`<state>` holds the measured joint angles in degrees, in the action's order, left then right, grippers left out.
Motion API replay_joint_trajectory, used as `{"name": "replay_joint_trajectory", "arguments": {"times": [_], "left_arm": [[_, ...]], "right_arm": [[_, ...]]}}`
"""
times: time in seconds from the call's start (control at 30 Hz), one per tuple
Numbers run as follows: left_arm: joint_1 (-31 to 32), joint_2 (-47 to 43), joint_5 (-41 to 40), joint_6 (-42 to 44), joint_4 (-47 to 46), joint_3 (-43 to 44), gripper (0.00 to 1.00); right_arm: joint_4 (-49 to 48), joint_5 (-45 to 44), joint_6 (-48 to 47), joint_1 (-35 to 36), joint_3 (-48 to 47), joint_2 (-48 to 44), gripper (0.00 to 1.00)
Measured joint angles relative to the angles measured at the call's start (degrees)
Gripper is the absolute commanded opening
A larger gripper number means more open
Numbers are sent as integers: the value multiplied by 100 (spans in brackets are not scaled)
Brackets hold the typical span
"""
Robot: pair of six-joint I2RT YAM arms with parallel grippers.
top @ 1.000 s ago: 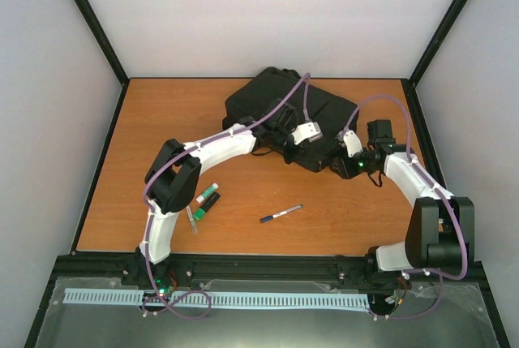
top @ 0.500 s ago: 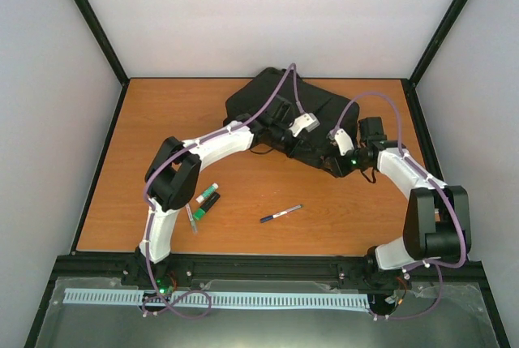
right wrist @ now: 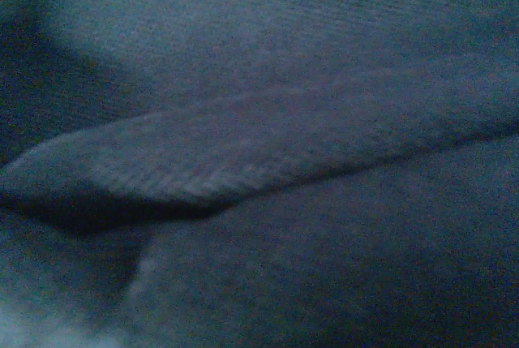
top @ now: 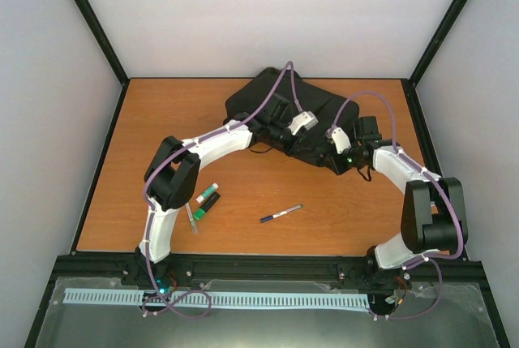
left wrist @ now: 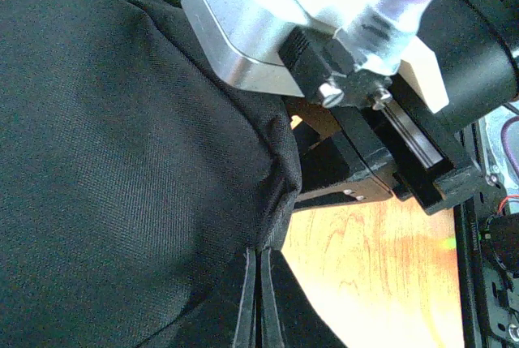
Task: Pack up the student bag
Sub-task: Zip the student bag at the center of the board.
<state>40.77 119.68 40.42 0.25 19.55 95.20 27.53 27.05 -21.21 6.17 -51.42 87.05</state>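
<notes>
The student bag is a large black fabric backpack lying at the back middle of the table. My left gripper reaches over its near right edge. In the left wrist view the left gripper is shut, pinching a fold of the bag's black cloth. My right gripper is pushed against the bag's right corner, close to the left one. Dark bag fabric fills the whole right wrist view, and the right fingers are hidden.
A pen lies on the wooden table in front of the bag. Two green-banded markers and a thin clear item lie near the left arm's elbow. Black frame posts and white walls enclose the table.
The right arm has swung left and pressed its gripper into the bag's corner. The left gripper has shifted slightly back and left, still pinching the fabric.
</notes>
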Motion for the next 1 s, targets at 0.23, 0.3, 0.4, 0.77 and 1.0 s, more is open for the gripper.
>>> {"name": "replay_joint_trajectory", "arguments": {"times": [0.23,0.3,0.4,0.77,1.0], "left_arm": [[-2,0,11,221,81,0,1],[-2,0,11,326,138,0,1],[-2,0,4,439,219,0,1],[-17,0,11,623,407,0,1],[-17,0,11,623,411,2,1]], "right_arm": [[162,-118,-149,4,-96,-13,3],[273,-144,-210,4,-103,-59,3],[446,-190,-308,4,-118,-146,3],[734,-11,-365,2,-125,-295,26],[581,236,-275,15,-192,-146,36]]}}
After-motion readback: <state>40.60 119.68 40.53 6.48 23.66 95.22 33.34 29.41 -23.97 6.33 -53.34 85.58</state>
